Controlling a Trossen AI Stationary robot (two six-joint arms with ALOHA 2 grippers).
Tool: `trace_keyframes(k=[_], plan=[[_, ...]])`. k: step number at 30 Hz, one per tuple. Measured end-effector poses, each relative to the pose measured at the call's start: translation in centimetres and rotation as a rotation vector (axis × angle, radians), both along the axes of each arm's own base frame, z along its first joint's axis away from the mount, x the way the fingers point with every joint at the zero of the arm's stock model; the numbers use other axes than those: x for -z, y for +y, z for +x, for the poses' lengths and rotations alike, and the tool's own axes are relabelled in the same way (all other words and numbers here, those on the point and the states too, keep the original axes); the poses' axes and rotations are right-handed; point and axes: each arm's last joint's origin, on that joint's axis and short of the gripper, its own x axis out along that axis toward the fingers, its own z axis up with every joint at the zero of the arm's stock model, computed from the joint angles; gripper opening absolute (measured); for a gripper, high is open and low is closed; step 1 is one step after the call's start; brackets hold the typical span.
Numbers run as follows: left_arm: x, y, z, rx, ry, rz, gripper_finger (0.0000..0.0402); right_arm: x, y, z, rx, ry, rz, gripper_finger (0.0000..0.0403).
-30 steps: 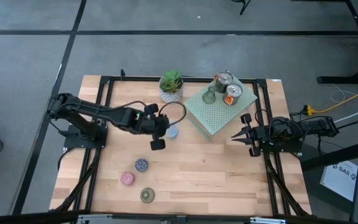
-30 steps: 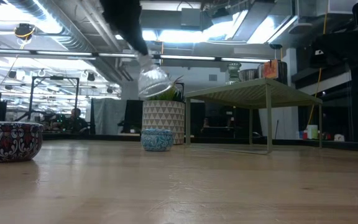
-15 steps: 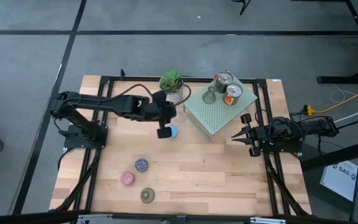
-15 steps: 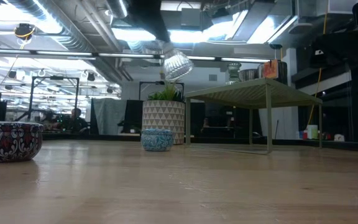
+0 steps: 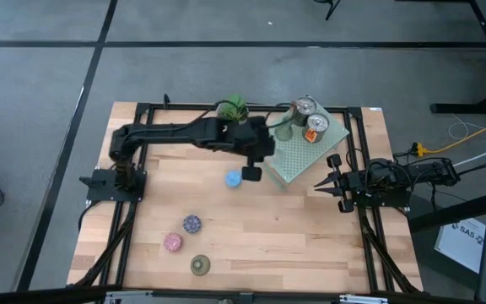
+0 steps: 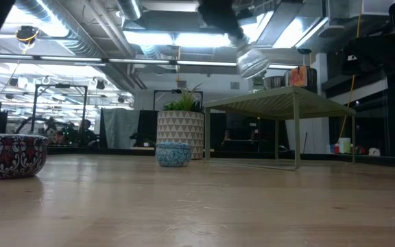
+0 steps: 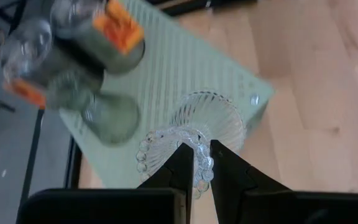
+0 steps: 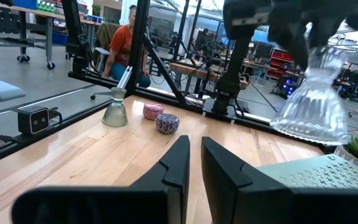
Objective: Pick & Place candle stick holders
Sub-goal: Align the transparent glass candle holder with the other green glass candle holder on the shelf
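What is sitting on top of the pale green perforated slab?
Two shiny silver-copper holders and an olive-gold one stand on the slab. The left tool holds the clear glass holder above the slab's edge, covering part of its surface.

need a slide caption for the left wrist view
Left gripper pinching the beaded rim of a clear ribbed glass candle holder above the pale green perforated slab.

Slab (image 5: 298, 152) at table (image 5: 310, 236) back right, two holders (image 5: 310, 118) plus a third (image 5: 283, 131) on its far part. Left gripper (image 7: 196, 163) grips glass holder (image 7: 204, 127) in air over slab's near-left edge. Plant (image 5: 234, 106) left of slab. One holder (image 5: 233, 178) mid-table, three holders (image 5: 188, 243) front left. Right gripper (image 5: 319, 185) at right edge.
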Motion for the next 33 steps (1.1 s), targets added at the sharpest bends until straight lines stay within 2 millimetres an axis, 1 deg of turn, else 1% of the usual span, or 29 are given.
trace_keyframes(k=[2, 5, 11, 13, 17, 22, 26, 33], plan=[[-0.5, 0.2, 0.8, 0.029, -0.020, 0.006, 0.0028, 0.0, 0.0, 0.0, 0.000, 0.000, 0.000, 0.0044], [-0.4, 0.4, 1.8, 0.061, -0.021, 0.022, 0.0028, 0.0, 0.0, 0.0, 0.000, 0.001, 0.000, 0.0044], [1.2, 1.1, 3.1, 0.084, 0.025, 0.055, 0.0028, 0.0, 0.0, 0.0, 0.001, 0.000, 0.000, 0.0044], [1.5, 1.5, 3.2, 0.069, 0.035, 0.059, 0.0028, 0.0, 0.0, 0.0, 0.000, 0.000, 0.000, 0.0044], [1.6, 2.2, 3.2, 0.024, 0.035, 0.091, 0.0028, 0.0, 0.0, 0.0, 0.000, 0.000, 0.000, 0.0044], [2.0, 3.0, 3.3, 0.012, 0.052, 0.085, 0.0029, 0.0, 0.0, 0.0, 0.000, 0.000, 0.000, 0.0044], [2.4, 3.3, 3.4, 0.007, 0.063, 0.082, 0.0032, 0.0, 0.0, 0.0, 0.000, 0.000, 0.000, 0.0044], [2.6, 3.3, 3.6, 0.007, 0.061, 0.083, 0.0054, 0.0, 0.0, 0.0, 0.000, 0.000, 0.000, 0.0044]])
